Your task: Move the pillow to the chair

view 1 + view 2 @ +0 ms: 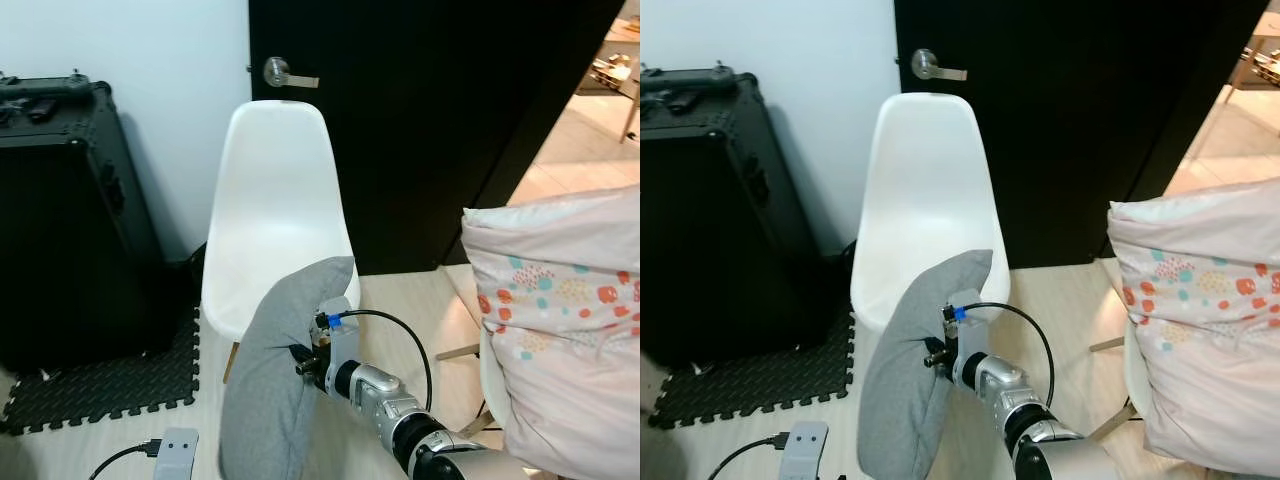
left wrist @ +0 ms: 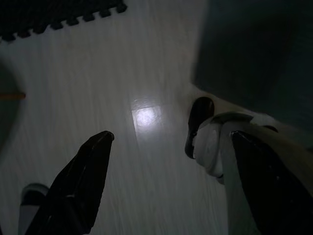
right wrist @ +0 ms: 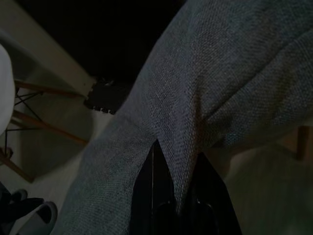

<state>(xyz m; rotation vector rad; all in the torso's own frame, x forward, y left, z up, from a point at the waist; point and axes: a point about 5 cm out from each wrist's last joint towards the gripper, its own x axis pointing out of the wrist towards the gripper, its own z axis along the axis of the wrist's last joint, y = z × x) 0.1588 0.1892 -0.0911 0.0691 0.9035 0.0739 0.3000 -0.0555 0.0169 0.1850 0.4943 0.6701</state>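
Right end effector (image 3: 175,169) pinching grey pillow (image 1: 275,370)

Two pillows: one grey pillow (image 1: 275,375) and one patterned pillow (image 1: 565,330) with coloured dots. Two chairs: one white chair (image 1: 275,215) and a second chair (image 1: 490,370) under the patterned pillow. One black case (image 1: 70,220). One foam floor mat (image 1: 100,385). One door handle (image 1: 285,73).

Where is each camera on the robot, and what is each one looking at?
Left eye view: on the head, looking down at the white chair and the grey pillow on the right arm.
Right eye view: beside it, same scene, plus the patterned pillow.
Left wrist view: on the left wrist, facing the floor past the left gripper, jaws apart.
Right wrist view: the right gripper pinching the grey pillow; both eyes share it.
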